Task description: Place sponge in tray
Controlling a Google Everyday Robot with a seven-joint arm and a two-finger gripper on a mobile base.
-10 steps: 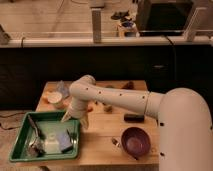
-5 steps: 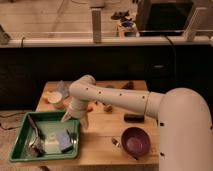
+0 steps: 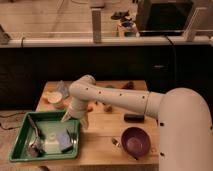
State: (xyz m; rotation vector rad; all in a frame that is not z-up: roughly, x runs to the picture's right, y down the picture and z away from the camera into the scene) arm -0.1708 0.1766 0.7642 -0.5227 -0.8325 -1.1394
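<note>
The green tray (image 3: 20, 146) sits at the front left of the wooden table. A bluish sponge (image 3: 64, 140) lies inside it near the right rim, next to a white object (image 3: 50, 145) and a utensil (image 3: 34, 134). My gripper (image 3: 74, 120) hangs from the white arm just above the tray's right rear corner, a little above and behind the sponge. Its two pale fingers (image 3: 65, 117) are spread apart and hold nothing.
A round purple bowl (image 3: 136, 140) stands at the front right. A dark flat object (image 3: 133, 118) lies behind it. A blue-white bag (image 3: 61, 90), an orange item (image 3: 50, 99) and a white cup (image 3: 59, 104) crowd the back left. Small brown items (image 3: 107, 106) lie mid-table.
</note>
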